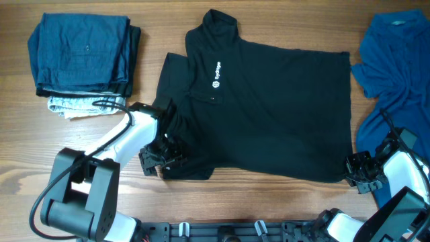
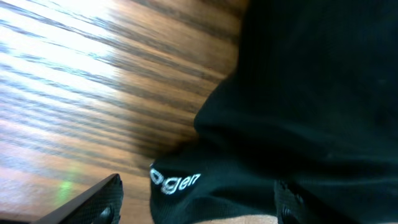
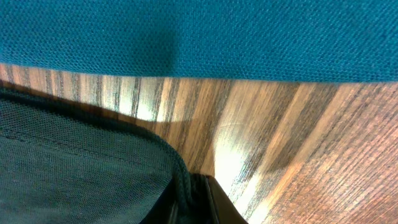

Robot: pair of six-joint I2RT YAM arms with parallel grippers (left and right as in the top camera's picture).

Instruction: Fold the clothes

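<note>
We see a wooden tabletop (image 1: pixel 269 205) with the black polo shirt (image 1: pixel 269 107) spread flat across its middle, collar towards the left and front facing up. The blue shirt (image 1: pixel 393 74) lies crumpled at the right edge, just beside the polo's right side. At the far left, well apart from both, sits a folded stack of dark blue garments (image 1: pixel 84 54) on a paler folded piece (image 1: pixel 74 104). The left gripper (image 1: pixel 162 160) is at the polo's near left corner, its fingers (image 2: pixel 99 202) spread apart with bunched black cloth between them. The right gripper (image 1: pixel 357 171) is at the near right corner, pinched together on the polo's hem. Small white lettering (image 1: pixel 217 72) marks the chest.
</note>
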